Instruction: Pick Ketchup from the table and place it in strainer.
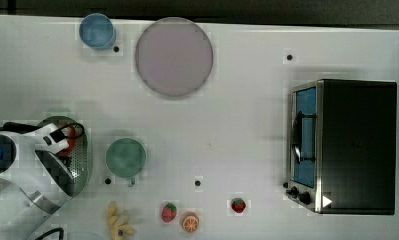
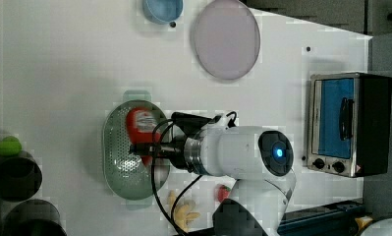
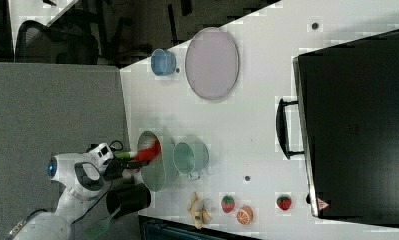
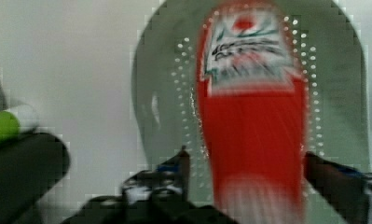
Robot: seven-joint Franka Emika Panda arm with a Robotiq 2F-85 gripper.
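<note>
The red ketchup (image 4: 253, 130) bottle, with a white label, lies inside the pale mint-green strainer (image 4: 165, 93). In the top view the strainer (image 1: 82, 160) sits at the table's left, with the ketchup (image 1: 72, 141) partly under my arm. The left view shows the ketchup (image 2: 140, 125) lying along the strainer's (image 2: 120, 169) perforated base. My gripper (image 4: 246, 163) hangs over the bottle's lower end, open. Its fingers (image 4: 181, 163) straddle the bottle, with a gap on one side. In the right view the ketchup (image 3: 148, 150) rests at the strainer's (image 3: 154, 175) rim.
A teal cup (image 1: 126, 157) stands just to the strainer's right in the top view. A blue cup (image 1: 97, 31) and a grey plate (image 1: 173, 56) sit at the back. A toaster oven (image 1: 347, 145) occupies the top view's right. Toy fruit (image 1: 169, 212) lies along the front edge.
</note>
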